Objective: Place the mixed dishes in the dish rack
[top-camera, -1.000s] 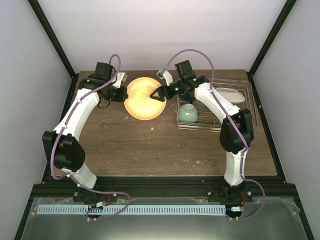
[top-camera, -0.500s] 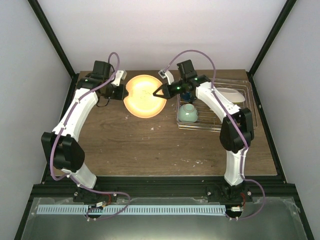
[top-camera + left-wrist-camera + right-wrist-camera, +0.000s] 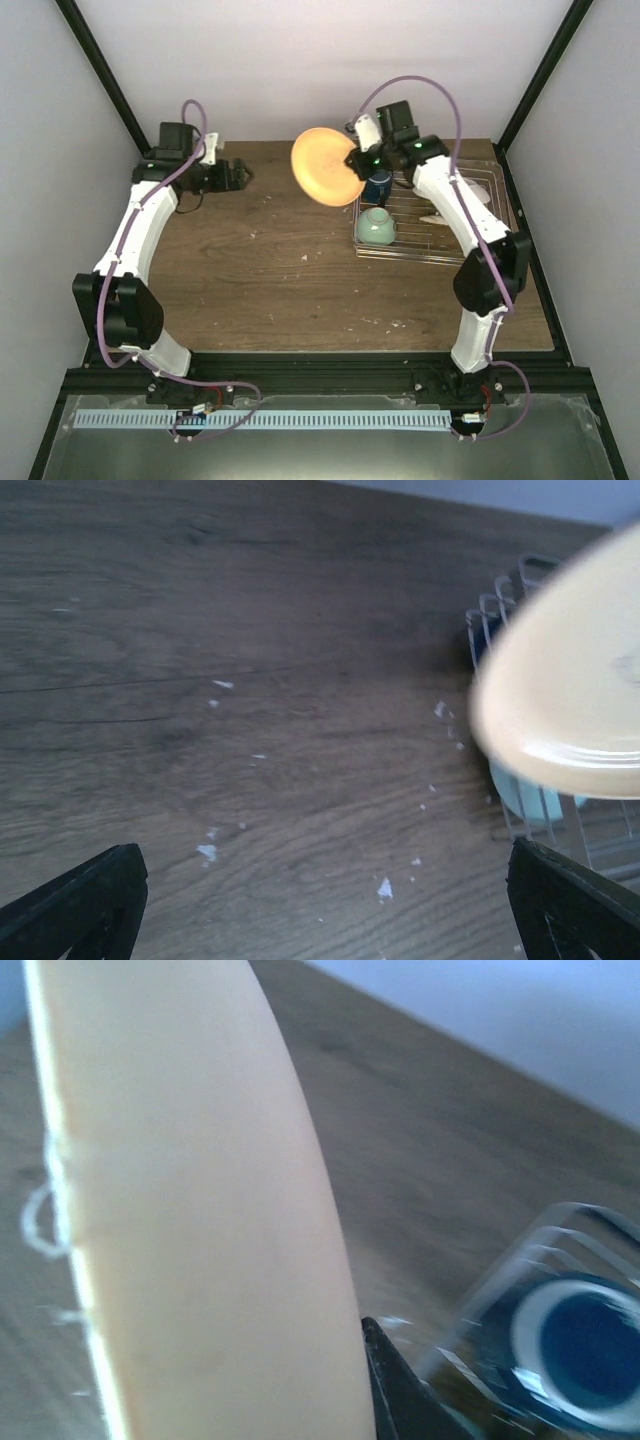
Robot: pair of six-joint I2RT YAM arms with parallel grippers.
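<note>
My left gripper (image 3: 236,177), 10 o'clock: jaws wide, empty. My right gripper (image 3: 352,164), 12 o'clock: clamped on orange plate (image 3: 320,166) rim, plate airborne, tilted, beside dish rack (image 3: 405,250). Stiff, glazed, probably slippery, breakable; hold by rim.

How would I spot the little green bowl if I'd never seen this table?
Find the silver wire dish rack on the right side of the wooden table. The bowl sits in its near left corner, beside a dark blue mug; it alone is pale mint green.
</note>
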